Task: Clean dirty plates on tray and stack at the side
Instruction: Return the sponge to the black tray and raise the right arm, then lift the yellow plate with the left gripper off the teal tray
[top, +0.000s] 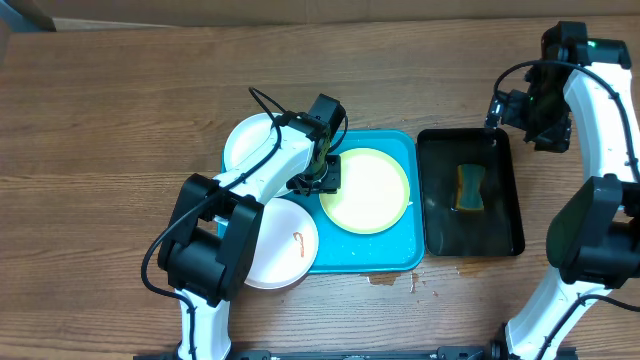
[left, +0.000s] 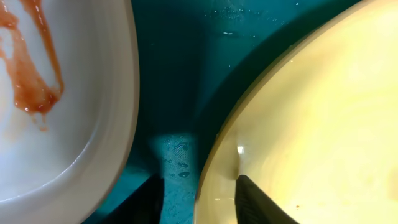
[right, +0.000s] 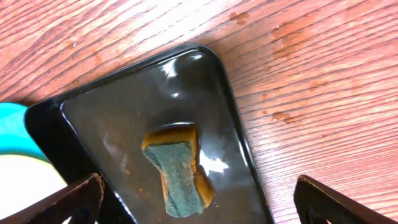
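- Turquoise-blue rectangular plastic tray (top: 400, 255) lies in the middle of the tabletop. A pale yellow-green round plate (top: 370, 192) lies flat in its right half, and the plate's face looks clean.
- A white round plate with a reddish-brown smear (top: 290, 248) overlaps the turquoise-blue tray's near-left corner, with part of it out over the wood. In the left wrist view, a strip of wet tray floor separates it from the yellow-green plate.
- A second white round plate (top: 250, 142) sits at the far-left corner of that tray, partly under the left arm. Whether it rests on the rim I cannot tell.
- The left pincer (top: 322, 180) is down at the yellow-green plate's left rim and is spread. One of its fingers (left: 255, 202) is inside on the plate and the other is outside over the tray floor. A gap shows beside the rim, so it is not clamped.
- A narrow black rectangular tray (top: 495, 225) stands just right of the turquoise-blue tray. It holds a shiny film of liquid and a yellow sponge with a green scouring face (top: 468, 188) near its middle.
- The right pincer (right: 198, 178) hangs above the far end of the black tray, spread wide and holding nothing.
- The brown wood-grain tabletop (top: 120, 100) carries both trays. Small damp spots (top: 390, 280) mark it at the turquoise-blue tray's near edge.
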